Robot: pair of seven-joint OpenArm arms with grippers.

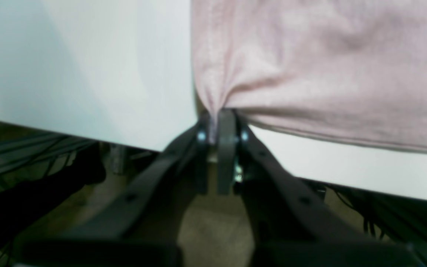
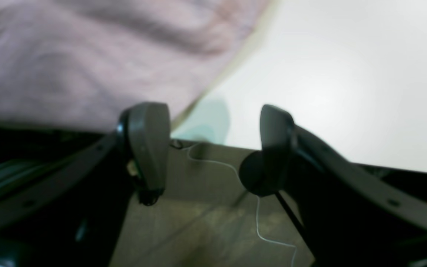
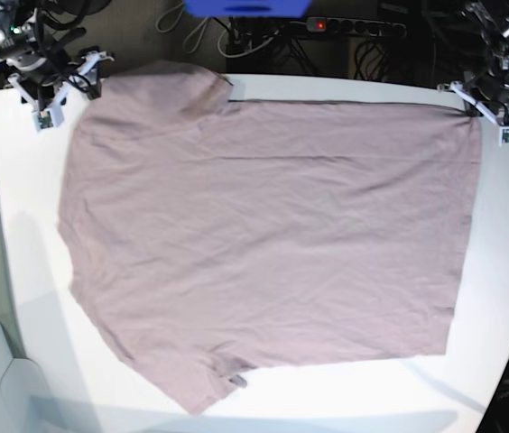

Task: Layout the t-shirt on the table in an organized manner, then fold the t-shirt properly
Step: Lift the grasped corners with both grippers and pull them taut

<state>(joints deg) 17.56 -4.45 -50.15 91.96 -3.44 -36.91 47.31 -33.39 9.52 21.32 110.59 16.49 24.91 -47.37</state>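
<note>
The t-shirt (image 3: 268, 244) lies spread flat on the white tabletop (image 3: 507, 271), collar end toward the base view's left, hem along its right side, one sleeve at the top edge and one at the bottom. Mostly smooth, light wrinkles only.

Handling, judged: thin soft cotton, light, limp, no stiffness. It will sag and drag when lifted and bunch if pulled from one point. Not slippery or fragile. Best holds look like corners and seamed edges (hem corners, shoulder seams), taken in pairs so the cloth stays taut.

The left gripper (image 1: 219, 124) sits at the far edge of the tabletop, at the base view's top right. Its fingers (image 1: 226, 148) are pressed together, pinching the hem corner of the t-shirt; the cloth puckers into a small peak where it enters the fingers, and the stitched hem runs off to either side.

The right gripper (image 2: 213, 144) is at the base view's top left, near the upper sleeve and shoulder. Its fingers (image 2: 148, 141) are spread wide with nothing between them. In the right wrist view the shirt edge is just above and beside one finger; whether they touch cannot be told. A thin pale cord lies on the floor beyond the table edge, seen between the fingers.
</note>
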